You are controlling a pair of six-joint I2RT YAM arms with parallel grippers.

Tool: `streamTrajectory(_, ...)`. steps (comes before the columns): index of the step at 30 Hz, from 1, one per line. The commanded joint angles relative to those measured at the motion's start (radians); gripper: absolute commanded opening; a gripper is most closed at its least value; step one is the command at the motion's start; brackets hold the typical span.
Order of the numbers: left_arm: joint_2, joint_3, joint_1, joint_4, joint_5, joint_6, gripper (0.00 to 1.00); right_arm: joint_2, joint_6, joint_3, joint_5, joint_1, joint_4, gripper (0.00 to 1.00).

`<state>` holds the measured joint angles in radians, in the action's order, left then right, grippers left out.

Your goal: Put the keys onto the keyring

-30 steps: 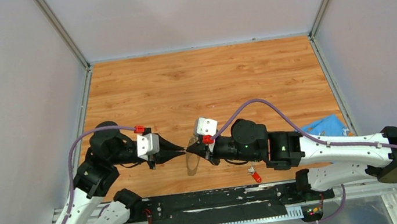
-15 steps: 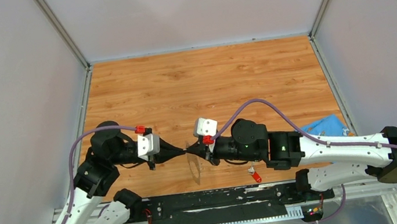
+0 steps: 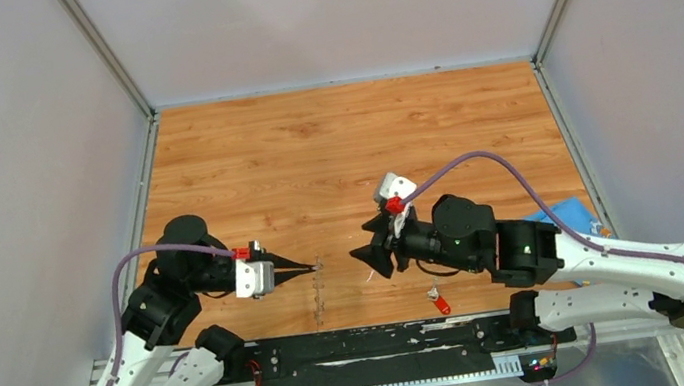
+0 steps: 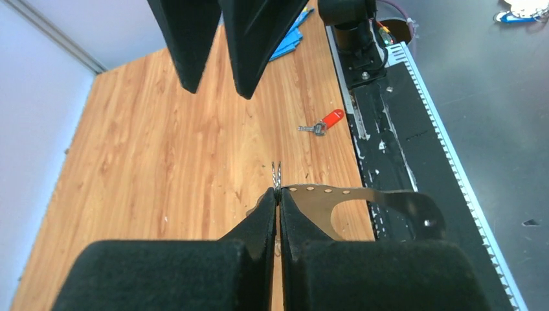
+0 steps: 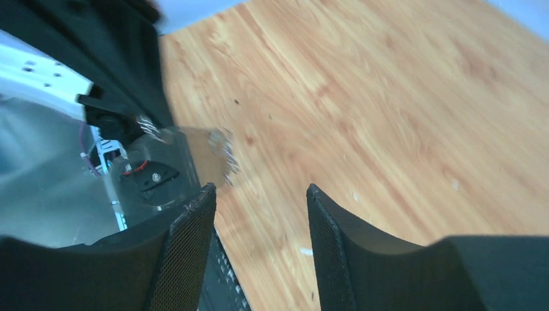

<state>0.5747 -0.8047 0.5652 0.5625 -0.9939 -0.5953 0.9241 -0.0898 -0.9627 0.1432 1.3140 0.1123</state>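
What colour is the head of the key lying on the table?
The key has a silver head; the left wrist view shows it best.

We cannot read any text, label, brand, number or sign in these views; no writing is clear enough for us to make out.

Matt wood-grain table [image 3: 359,130]; thin, seemingly metal keyring [image 4: 372,194]; silver metal key [image 4: 332,118], glossy red plastic tag.
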Motion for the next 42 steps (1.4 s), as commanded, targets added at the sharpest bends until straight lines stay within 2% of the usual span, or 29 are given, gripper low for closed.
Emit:
streamTrajectory(1,-0.032,0.001,0.003,0.018,-0.031,-0.090,0.00,-0.050,-0.291,0.066,0.161,-0.050,0.340,0.58)
streamTrajectory(5,-0.043,0.002,0.003,0.019,-0.039,-0.105,0.00,-0.108,-0.614,0.214,0.173,-0.056,0.615,0.62)
streamTrajectory(9,-0.047,0.004,0.004,0.023,-0.041,-0.117,0.00,-0.205,-0.769,0.341,0.149,-0.059,0.688,0.62)
streamTrajectory(17,-0.045,0.001,0.004,0.028,-0.046,-0.112,0.00,-0.308,-0.844,0.519,0.157,-0.081,0.613,0.58)
streamTrajectory(21,-0.049,0.004,0.004,0.028,-0.038,-0.119,0.00,-0.248,-0.827,0.546,0.074,-0.135,0.551,0.51)
streamTrajectory(29,-0.051,0.004,0.004,0.029,-0.040,-0.122,0.00,-0.089,-0.756,0.542,0.001,-0.184,0.432,0.45)
streamTrajectory(42,-0.068,0.004,0.003,0.037,-0.037,-0.128,0.00,-0.054,-0.748,0.571,-0.039,-0.252,0.389,0.29)
